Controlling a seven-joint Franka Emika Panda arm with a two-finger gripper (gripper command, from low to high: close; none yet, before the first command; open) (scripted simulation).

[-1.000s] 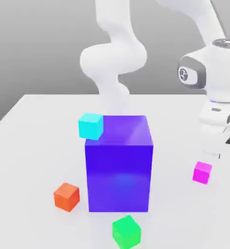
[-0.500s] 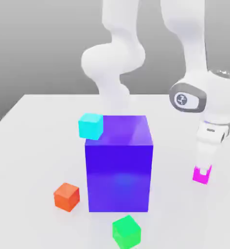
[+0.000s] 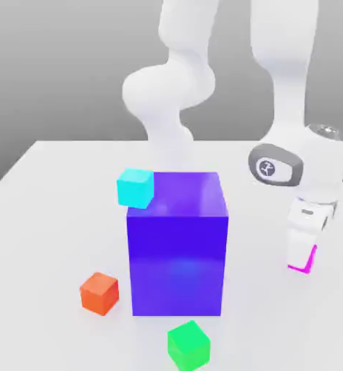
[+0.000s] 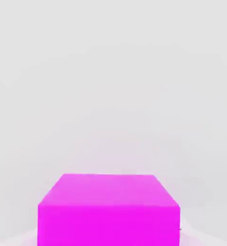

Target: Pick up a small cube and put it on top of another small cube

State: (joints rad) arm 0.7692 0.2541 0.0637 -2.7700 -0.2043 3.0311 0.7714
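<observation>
The small magenta-pink cube (image 3: 312, 262) rests on the white table (image 3: 51, 217) at the exterior view's right, mostly hidden behind my white fingers. My gripper (image 3: 302, 255) has come straight down over it and is shut on it, so only thin magenta edges show beside the finger. In the hand view the same cube (image 4: 109, 211) looms very close, still sitting on the table surface.
A big blue-purple cube (image 3: 177, 246) stands mid-table, with a cyan cube (image 3: 135, 187) by its far upper corner on the exterior view's left. An orange cube (image 3: 99, 293) and a green cube (image 3: 188, 346) lie nearer the front.
My hand has dropped from above the magenta cube down onto it, and the fingers have gone from wide open to shut on it. The other cubes have not moved.
</observation>
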